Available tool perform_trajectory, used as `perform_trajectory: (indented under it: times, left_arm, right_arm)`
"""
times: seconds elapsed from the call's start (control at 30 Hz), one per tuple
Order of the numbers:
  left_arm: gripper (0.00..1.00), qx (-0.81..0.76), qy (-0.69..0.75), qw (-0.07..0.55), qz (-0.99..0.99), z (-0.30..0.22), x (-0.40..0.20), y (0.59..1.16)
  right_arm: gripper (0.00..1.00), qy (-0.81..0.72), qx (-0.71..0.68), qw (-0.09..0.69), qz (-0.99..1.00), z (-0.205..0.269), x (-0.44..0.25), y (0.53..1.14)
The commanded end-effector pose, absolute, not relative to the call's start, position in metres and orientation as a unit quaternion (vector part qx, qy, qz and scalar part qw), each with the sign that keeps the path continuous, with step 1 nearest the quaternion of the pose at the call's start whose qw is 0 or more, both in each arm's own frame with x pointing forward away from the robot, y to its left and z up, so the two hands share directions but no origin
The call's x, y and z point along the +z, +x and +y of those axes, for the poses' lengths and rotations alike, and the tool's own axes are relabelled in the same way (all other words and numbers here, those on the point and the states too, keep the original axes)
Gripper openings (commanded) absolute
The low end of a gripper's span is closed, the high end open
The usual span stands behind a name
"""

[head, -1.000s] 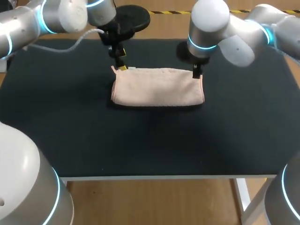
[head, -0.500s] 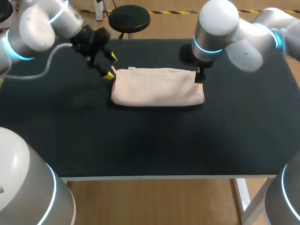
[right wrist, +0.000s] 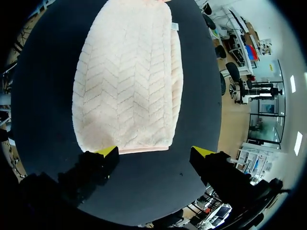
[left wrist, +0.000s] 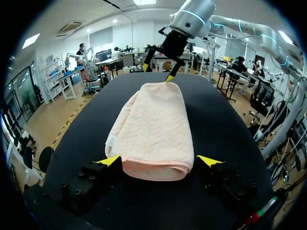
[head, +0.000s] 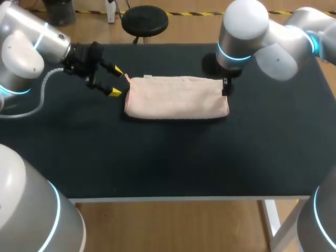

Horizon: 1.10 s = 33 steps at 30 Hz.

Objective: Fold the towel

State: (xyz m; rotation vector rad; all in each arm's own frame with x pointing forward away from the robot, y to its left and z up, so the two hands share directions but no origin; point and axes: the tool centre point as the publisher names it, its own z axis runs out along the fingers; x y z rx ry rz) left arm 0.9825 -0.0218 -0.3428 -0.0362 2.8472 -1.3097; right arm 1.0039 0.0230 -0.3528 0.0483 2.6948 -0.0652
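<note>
The pink towel (head: 176, 98) lies flat on the black table (head: 157, 157), a little toward twelve o'clock from the table's middle. It is already doubled into a long band running from nine to three o'clock. In my left wrist view its near end (left wrist: 153, 129) shows a rounded fold with more than one layer, and a small label (left wrist: 110, 140) sits on one long edge.

My left gripper (head: 114, 82) is at the nine o'clock end, fingers spread wide. That short end lies by my yellow tips, and I cannot tell whether either one touches it.

My right gripper (head: 226, 86) hangs over the three o'clock end, also spread. In its own wrist view the towel's edge (right wrist: 127, 81) lies just ahead of the tips, and nothing is pinched.

What worries me:
- **Sliding:** neither end is held. If my left fingers push in along the table before closing, I expect the whole band to slide toward three o'clock or bunch up rather than be picked up.
- **Partial grip:** the end is layered. A shallow close could catch only the top layer, so the lower one would be left behind and the fold would open or skew.
- **Too low:** my tips could drag on the table cover.
- **Collision:** if I carry this end across toward three o'clock, my right gripper stands in that path. The two could meet unless it clears or pins its end first.
</note>
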Motion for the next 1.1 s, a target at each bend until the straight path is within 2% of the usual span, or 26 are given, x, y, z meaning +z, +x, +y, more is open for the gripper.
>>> perform_trajectory:
  times: [0.03,0.4,0.5,0.73,1.1]
  left_arm:
    - [1.0,-0.416,-0.012,0.004,0.909,-0.022,-0.342,0.982]
    - [1.0,-0.416,-0.012,0.004,0.909,-0.022,-0.342,0.982]
    - [1.0,-0.416,-0.012,0.004,0.909,-0.022,-0.342,0.982]
    - [1.0,-0.416,-0.012,0.004,0.909,-0.022,-0.342,0.982]
    - [1.0,-0.416,-0.012,0.004,0.909,-0.022,-0.342,0.982]
  right_arm:
    - [1.0,0.017,-0.025,0.219,0.975,0.023,-0.352,1.004]
    - [1.0,0.017,-0.025,0.219,0.975,0.023,-0.352,1.004]
    - [1.0,0.122,0.07,0.174,0.975,0.019,-0.342,1.003]
    - [1.0,0.365,0.313,0.132,0.867,0.021,-0.313,1.009]
    - [1.0,0.513,0.439,0.061,0.735,0.011,-0.303,0.99]
